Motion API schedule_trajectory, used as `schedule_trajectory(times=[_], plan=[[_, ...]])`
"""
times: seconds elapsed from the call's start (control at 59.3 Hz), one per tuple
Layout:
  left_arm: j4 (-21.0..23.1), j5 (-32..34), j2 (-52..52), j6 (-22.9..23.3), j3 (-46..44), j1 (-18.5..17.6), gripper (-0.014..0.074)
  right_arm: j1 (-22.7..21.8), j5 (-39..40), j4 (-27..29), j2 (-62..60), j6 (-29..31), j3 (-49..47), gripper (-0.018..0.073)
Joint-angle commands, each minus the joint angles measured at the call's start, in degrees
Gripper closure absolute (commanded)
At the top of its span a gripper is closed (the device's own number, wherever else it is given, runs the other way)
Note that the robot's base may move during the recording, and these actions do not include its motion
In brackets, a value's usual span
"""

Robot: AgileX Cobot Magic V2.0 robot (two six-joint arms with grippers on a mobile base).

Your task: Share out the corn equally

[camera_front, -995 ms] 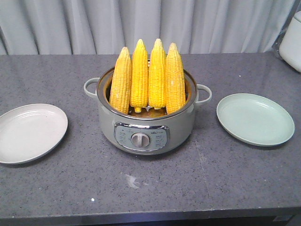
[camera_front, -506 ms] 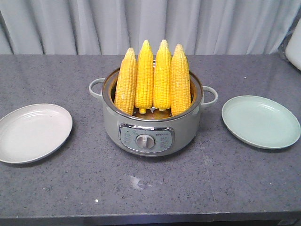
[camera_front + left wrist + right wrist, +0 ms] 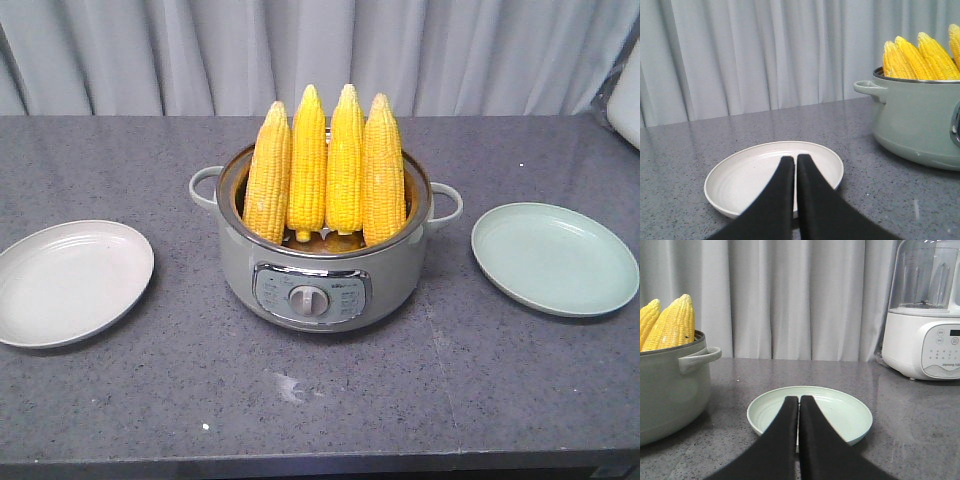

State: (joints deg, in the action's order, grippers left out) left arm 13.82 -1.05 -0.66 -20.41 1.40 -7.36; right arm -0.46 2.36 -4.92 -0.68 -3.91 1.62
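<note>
Several yellow corn (image 3: 327,165) cobs stand upright, tips up, in a grey-green electric pot (image 3: 320,270) at the middle of the table. A white plate (image 3: 70,282) lies empty to its left and a pale green plate (image 3: 555,258) lies empty to its right. My left gripper (image 3: 795,159) is shut on nothing, in front of the white plate (image 3: 740,175), with the pot (image 3: 920,125) and corn (image 3: 920,57) off to its right. My right gripper (image 3: 799,399) is shut and empty in front of the green plate (image 3: 840,412). Neither gripper shows in the front view.
A white blender-like appliance (image 3: 927,315) stands at the back right of the grey stone table (image 3: 320,400). A grey curtain (image 3: 320,50) hangs behind the table. The table's front edge runs along the bottom of the front view.
A second ago the pot and plates sat slightly further left in the front view; the whole picture has shifted. Since half a second ago nothing has moved.
</note>
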Motion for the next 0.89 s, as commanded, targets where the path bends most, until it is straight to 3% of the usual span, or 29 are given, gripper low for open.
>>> schedule_trajectory(times=[0.0, 0.135, 0.219, 0.371, 0.472, 0.557, 0.658, 0.776, 0.877], plan=[[0.22, 4.32, -0.82, 0.52, 0.72, 0.05, 0.0603, -0.01, 4.26, -0.60, -0.37, -0.01, 0.66, 0.0562], [1.01, 5.03, -0.82, 0.81, 0.72, 0.05, 0.0603, -0.01, 4.32, -0.53, -0.37, -0.23, 0.66, 0.0562], [4.61, 5.07, -0.82, 4.27, 0.43, 0.05, 0.0603, -0.01, 4.52, 2.86, -0.37, -3.64, 0.61, 0.0562], [18.16, 5.59, -0.82, 16.92, 0.30, 0.05, 0.0603, -0.01, 5.69, 22.50, -0.37, -25.59, 0.61, 0.0562], [23.79, 5.59, -0.82, 19.61, 0.30, 0.05, 0.0603, -0.01, 5.63, 32.37, -0.37, -36.60, 0.61, 0.0562], [24.97, 5.83, -0.82, 19.74, 0.30, 0.05, 0.0603, -0.01, 5.63, 37.11, -0.37, -38.56, 0.61, 0.0562], [27.43, 6.23, -0.82, 20.41, 0.30, 0.05, 0.0603, -0.01, 5.66, 38.34, -0.37, -38.45, 0.61, 0.0562], [35.03, 8.36, -0.82, 23.23, 0.30, 0.05, 0.0603, -0.01, 5.61, 38.34, -0.37, -38.52, 0.61, 0.0562], [43.67, 10.43, -0.82, 28.66, 0.02, 0.05, 0.0603, -0.01, 6.81, 37.77, -0.37, -38.47, 0.48, 0.0562]])
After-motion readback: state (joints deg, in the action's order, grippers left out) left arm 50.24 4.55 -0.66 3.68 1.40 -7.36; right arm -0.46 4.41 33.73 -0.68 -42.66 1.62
